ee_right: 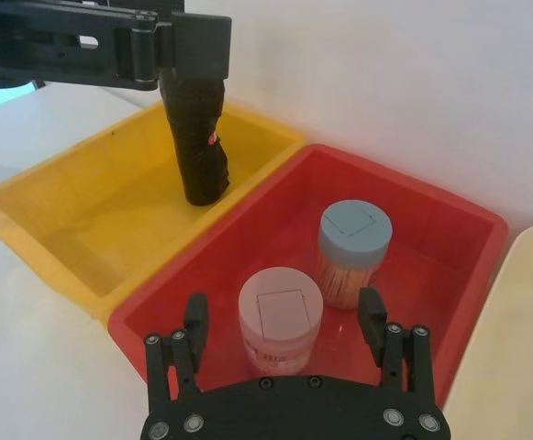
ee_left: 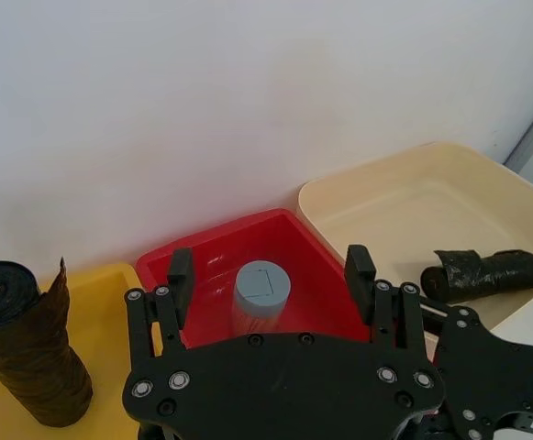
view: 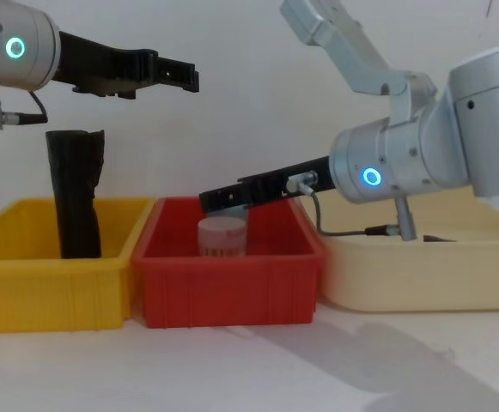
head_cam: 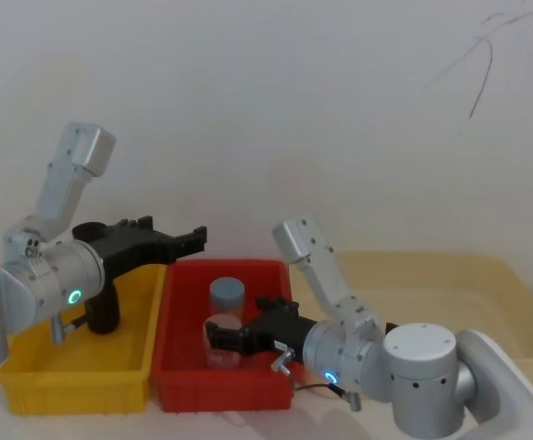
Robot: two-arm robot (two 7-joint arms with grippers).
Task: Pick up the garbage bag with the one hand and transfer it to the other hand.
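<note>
While garbage bag (ee_right: 197, 147) stands in yellow bin (ee_right: 83, 215), jars (ee_right: 281, 316) sit adj.

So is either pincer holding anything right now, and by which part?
Nothing is held. The left pincer and the right pincer are both open and empty. The garbage bag stands free in the yellow bin, below the left pincer.

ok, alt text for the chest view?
The black garbage bag stands upright in a yellow bin, with the left gripper hovering above and to its right. The right gripper reaches over a red bin holding a pink-lidded jar; a beige tub sits at right.
</note>
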